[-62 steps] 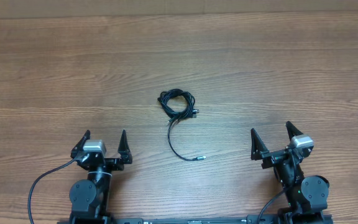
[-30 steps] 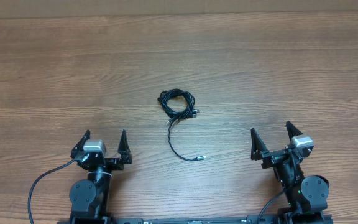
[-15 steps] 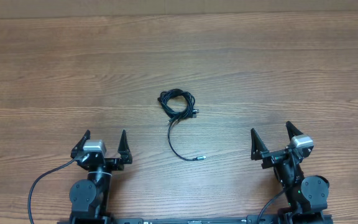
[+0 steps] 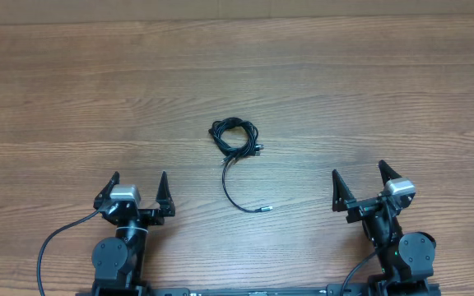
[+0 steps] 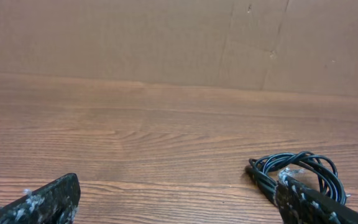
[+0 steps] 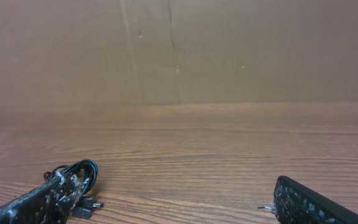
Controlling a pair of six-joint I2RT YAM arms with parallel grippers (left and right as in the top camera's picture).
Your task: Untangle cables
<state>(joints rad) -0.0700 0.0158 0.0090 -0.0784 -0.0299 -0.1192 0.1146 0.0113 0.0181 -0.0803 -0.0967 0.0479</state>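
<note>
The left gripper [image 4: 138, 176] and right gripper [image 4: 358, 169] sit at the near edge of the table [image 4: 385, 82], one toward each corner, both with fingers spread wide and nothing between them. Neither touches the cables [image 4: 239, 149].

The cables lie roughly midway between the two arms and farther out on the table, as a small black coil. One strand leaves the coil toward the near edge and curves to a silvery plug [image 4: 262, 209] pointing right. A second small plug pokes out at the coil's right side.

In the left wrist view the cables [image 5: 303, 168] lie just past the right finger [image 5: 316, 202]. In the right wrist view they [image 6: 79, 171] lie just past the left finger [image 6: 36, 202].

The table is brown wood-grain, with the grain running left to right. A plain cardboard wall [image 5: 166, 37], with vertical seams, stands along the far edge.

Bare wood surrounds the coil on every side, with wide stretches to its left, to its right, and between it and the wall. The loose strand lies between the two arms, well apart from each.
</note>
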